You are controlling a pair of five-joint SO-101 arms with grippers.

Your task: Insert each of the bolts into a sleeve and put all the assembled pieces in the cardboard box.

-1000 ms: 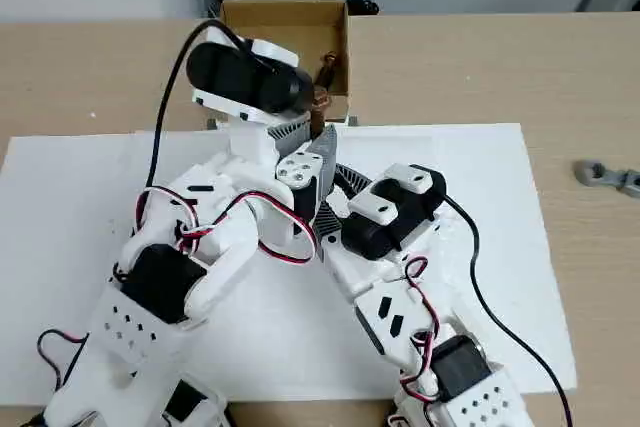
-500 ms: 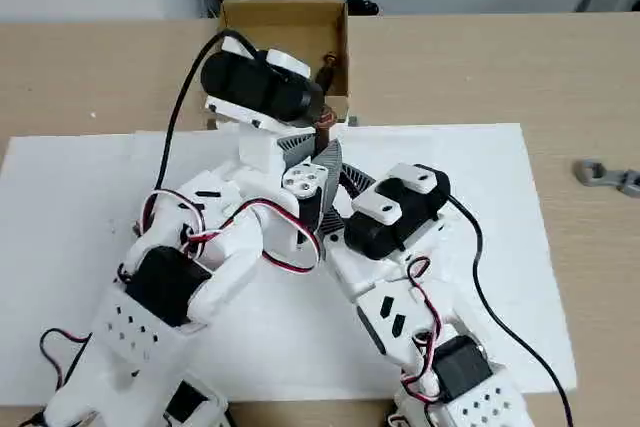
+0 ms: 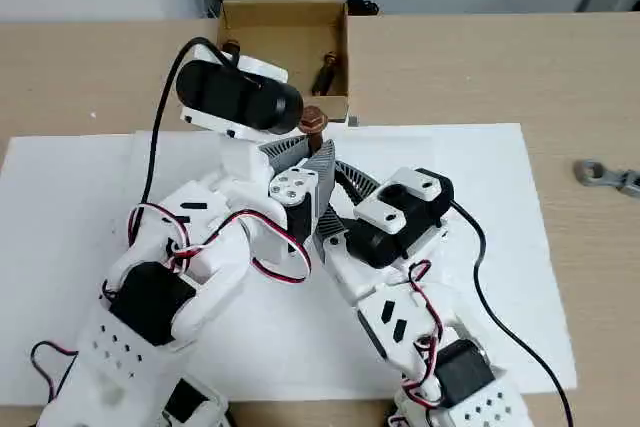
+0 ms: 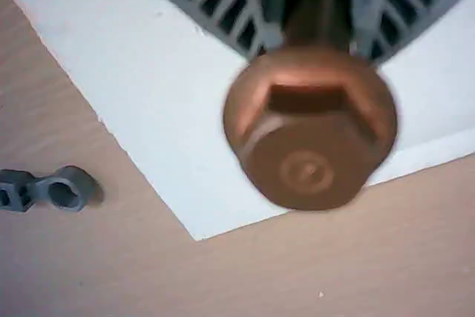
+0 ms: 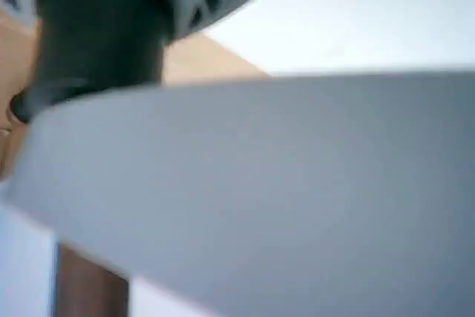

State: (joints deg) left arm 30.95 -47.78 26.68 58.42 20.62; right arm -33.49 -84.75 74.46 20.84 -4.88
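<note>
left gripper (image 4: 315, 35) clamped on copper-coloured hex-headed metal bolt (image 4: 310, 128); sleeve cannot be told | above far edge of white paper sheet (image 3: 80, 187), just beside brown cardboard box (image 3: 285, 15) | brown assembled piece (image 3: 326, 72) already inside | judged: drop-off pending

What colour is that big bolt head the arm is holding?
Coppery brown; the bolt shows best in the left wrist view.

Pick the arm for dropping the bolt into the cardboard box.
Left, probably: its fingers clamp the bolt, just beside the cardboard box in the high view. The right arm is farther away.
</note>
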